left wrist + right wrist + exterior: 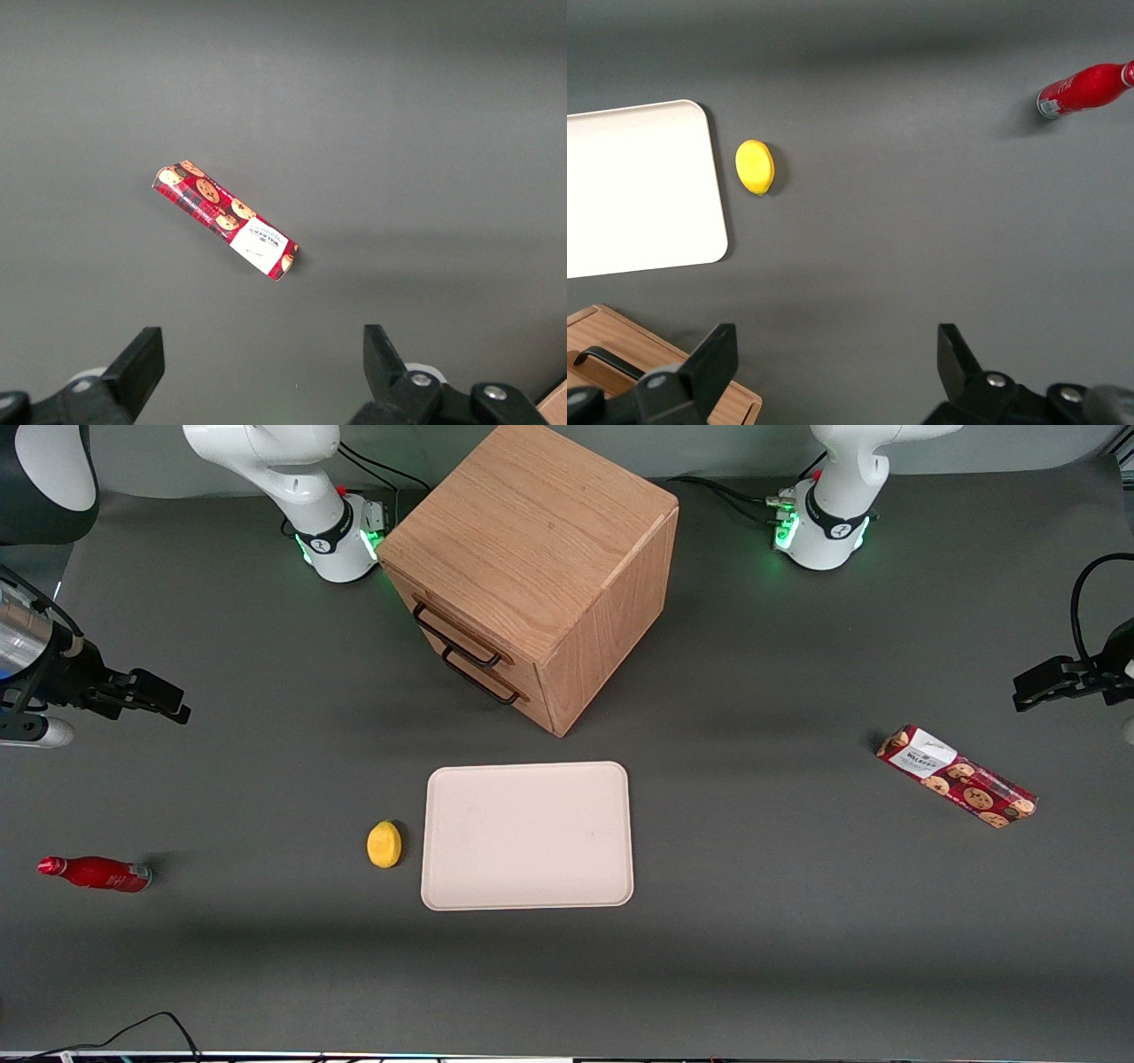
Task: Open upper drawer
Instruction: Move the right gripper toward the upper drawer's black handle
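Note:
The oak cube cabinet (pixel 540 540) stands mid-table, farther from the front camera than the tray. Both drawers look shut. The upper drawer (pixel 447 622) carries a thin black bar handle (pixel 456 638), with the lower drawer's handle (pixel 480 678) just under it. My right gripper (pixel 168 698) hovers toward the working arm's end of the table, well apart from the cabinet, open and holding nothing. The right wrist view shows the gripper (pixel 837 336) open above bare mat, with a cabinet corner (pixel 629 341) and one black handle (pixel 607 358) beside a finger (pixel 716 352).
A pale tray (pixel 527 835) lies nearer the front camera than the cabinet, a yellow lemon (pixel 384 843) beside it. A red bottle (pixel 93 872) lies toward the working arm's end, and a cookie box (pixel 957 775) toward the parked arm's end.

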Controlling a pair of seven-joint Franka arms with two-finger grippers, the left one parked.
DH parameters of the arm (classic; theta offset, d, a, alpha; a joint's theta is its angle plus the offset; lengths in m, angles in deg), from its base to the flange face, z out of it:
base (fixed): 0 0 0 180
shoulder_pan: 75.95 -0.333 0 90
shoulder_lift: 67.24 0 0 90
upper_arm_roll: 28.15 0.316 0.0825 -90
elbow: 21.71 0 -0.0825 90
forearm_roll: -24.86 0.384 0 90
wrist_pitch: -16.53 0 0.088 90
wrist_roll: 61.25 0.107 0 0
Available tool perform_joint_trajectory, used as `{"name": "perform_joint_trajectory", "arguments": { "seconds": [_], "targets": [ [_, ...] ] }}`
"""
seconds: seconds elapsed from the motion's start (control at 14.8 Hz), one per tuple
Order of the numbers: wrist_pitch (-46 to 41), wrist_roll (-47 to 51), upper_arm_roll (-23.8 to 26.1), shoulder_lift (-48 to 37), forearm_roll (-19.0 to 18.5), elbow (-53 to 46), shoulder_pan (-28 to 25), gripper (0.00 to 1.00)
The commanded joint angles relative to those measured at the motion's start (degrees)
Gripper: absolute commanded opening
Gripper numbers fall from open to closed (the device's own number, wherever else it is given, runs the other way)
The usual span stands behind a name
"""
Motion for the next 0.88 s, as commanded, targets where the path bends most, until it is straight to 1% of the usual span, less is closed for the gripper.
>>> {"name": "perform_joint_trajectory", "arguments": {
  "seconds": [0.0, 0.27, 0.54, 0.74, 0.81],
  "targets": [
    [1.0, -0.5, -0.2, -1.6, -0.8, 1.3, -0.4, 1.00],
    [1.1, -0.4, 0.1, -1.6, -0.7, 1.2, -0.4, 1.00],
    [0.2, -1.2, 1.7, -1.5, -0.1, 1.4, -0.4, 1.00],
    [-1.5, -2.2, 7.1, -1.1, -0.1, 2.1, -0.4, 1.00],
    [-1.3, -5.2, 9.8, -1.0, -0.1, 2.7, -0.3, 1.00]
  ]
}}
